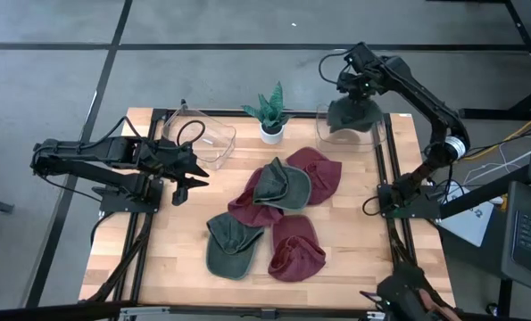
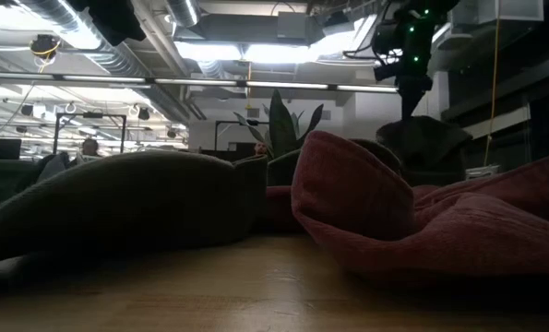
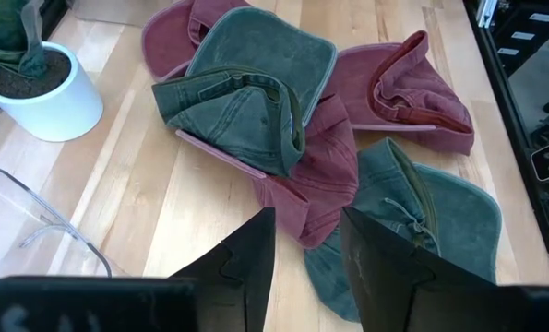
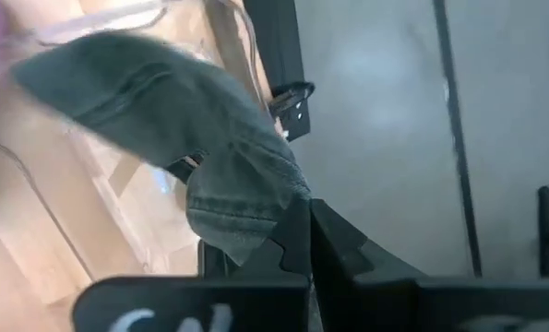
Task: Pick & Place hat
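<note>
Above the clear bin (image 1: 377, 134) at the surface's far right corner, the right tool (image 1: 354, 100) is clamped on a limp, dark green hat (image 1: 350, 114), pinched by its cloth, while the left tool (image 1: 186, 176) waits part-open near the hat pile (image 1: 278, 214).

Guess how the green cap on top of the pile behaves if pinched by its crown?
Likely floppy: the green cap lies creased and slumped over the red caps. Probably light: the right hand holds a similar green cap by one fold, and it droops. It may drag the cap beneath it.
</note>
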Action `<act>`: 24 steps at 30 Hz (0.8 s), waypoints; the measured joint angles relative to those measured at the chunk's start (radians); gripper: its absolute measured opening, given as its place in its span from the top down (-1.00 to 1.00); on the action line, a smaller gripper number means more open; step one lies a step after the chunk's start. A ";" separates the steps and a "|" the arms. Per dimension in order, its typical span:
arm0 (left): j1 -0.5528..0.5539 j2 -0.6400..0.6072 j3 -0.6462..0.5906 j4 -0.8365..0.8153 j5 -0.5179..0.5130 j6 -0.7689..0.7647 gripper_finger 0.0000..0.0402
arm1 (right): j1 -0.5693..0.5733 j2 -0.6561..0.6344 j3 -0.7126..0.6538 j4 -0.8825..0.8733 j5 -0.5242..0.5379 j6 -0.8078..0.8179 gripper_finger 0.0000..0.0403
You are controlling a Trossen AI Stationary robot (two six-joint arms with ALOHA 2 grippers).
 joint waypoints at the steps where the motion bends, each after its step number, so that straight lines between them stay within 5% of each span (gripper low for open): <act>1: 0.000 0.000 0.000 0.000 0.000 0.000 0.41 | -0.001 0.004 0.000 -0.001 0.002 0.007 1.00; 24: 0.000 0.000 0.000 0.000 0.000 0.000 0.41 | -0.015 0.150 0.001 0.143 0.096 0.175 1.00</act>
